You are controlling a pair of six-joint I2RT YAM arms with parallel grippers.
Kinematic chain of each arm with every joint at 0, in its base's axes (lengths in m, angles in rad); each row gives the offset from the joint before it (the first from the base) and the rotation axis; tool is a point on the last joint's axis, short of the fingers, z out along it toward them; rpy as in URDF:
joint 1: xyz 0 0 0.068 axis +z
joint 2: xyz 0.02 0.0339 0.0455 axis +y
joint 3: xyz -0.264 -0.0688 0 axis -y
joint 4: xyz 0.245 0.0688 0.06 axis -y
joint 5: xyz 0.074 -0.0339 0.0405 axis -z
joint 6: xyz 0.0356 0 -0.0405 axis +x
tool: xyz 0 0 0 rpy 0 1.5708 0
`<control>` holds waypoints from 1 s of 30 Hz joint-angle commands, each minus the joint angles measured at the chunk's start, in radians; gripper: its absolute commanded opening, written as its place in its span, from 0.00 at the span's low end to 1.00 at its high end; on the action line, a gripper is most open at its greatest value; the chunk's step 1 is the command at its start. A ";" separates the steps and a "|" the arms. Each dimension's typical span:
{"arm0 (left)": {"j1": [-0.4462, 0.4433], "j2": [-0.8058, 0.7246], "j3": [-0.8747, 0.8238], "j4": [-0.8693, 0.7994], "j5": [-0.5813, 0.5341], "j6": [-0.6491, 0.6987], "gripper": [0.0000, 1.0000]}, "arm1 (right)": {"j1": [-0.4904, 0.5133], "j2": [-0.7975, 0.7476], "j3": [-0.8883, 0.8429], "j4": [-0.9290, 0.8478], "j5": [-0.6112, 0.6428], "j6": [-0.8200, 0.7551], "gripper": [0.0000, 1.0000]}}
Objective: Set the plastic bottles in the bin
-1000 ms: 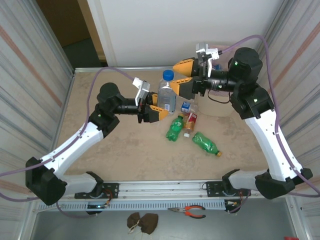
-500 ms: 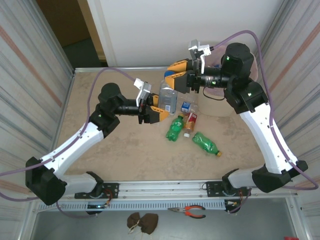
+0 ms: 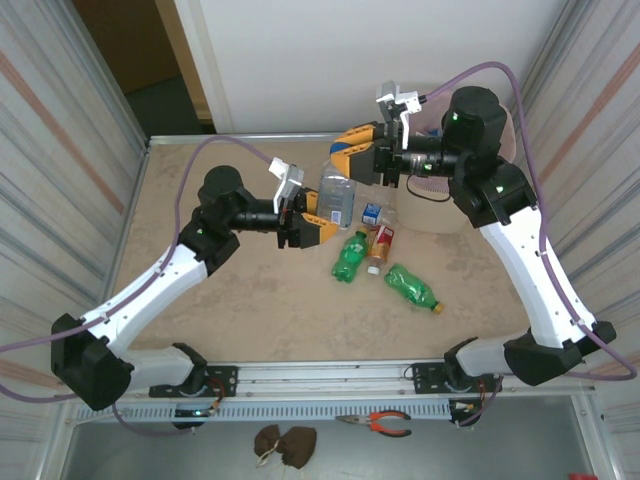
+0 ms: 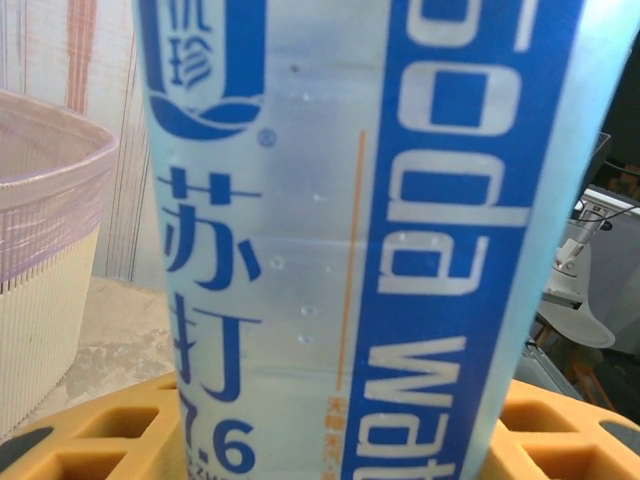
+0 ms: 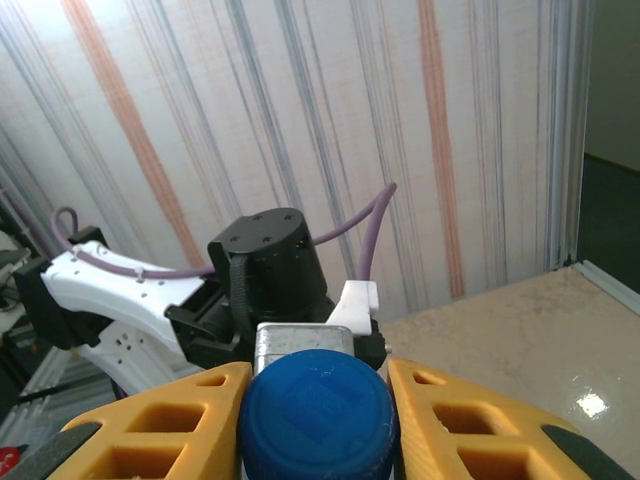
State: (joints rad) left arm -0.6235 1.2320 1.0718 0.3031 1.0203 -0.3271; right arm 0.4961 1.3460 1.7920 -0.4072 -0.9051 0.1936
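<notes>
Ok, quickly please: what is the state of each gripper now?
Left gripper: closed, holding the soda water bottle low on its body.
Right gripper: closed on that bottle's blue cap.

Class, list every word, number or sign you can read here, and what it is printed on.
"oda Wat", cut off at both ends: blue-and-white label of the large bottle.
"苏打": same label.
"7.6": same label.
Characters at the label's top edge: cut off by the frame.
Orange print beside it: too small to read.
Labels of the small bottles: too small to read.
</notes>
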 commanded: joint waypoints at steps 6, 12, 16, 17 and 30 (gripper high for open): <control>-0.002 -0.056 0.007 0.007 -0.037 0.048 0.66 | -0.103 -0.035 -0.018 0.008 0.072 0.028 0.28; 0.012 -0.106 -0.032 0.002 -0.095 0.063 0.67 | -0.250 -0.061 -0.041 -0.010 0.114 0.057 0.26; 0.018 -0.118 -0.038 -0.001 -0.106 0.064 0.67 | -0.371 -0.076 -0.059 -0.004 0.128 0.093 0.24; 0.018 -0.117 -0.038 -0.001 -0.107 0.063 0.67 | -0.398 -0.079 -0.063 0.001 0.124 0.100 0.23; 0.022 -0.137 -0.043 -0.038 -0.127 0.079 0.69 | -0.569 -0.001 0.072 -0.186 0.519 -0.061 0.20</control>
State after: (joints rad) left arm -0.6037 1.1217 1.0374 0.2798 0.8951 -0.2760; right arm -0.0601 1.3167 1.8069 -0.5190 -0.5617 0.2203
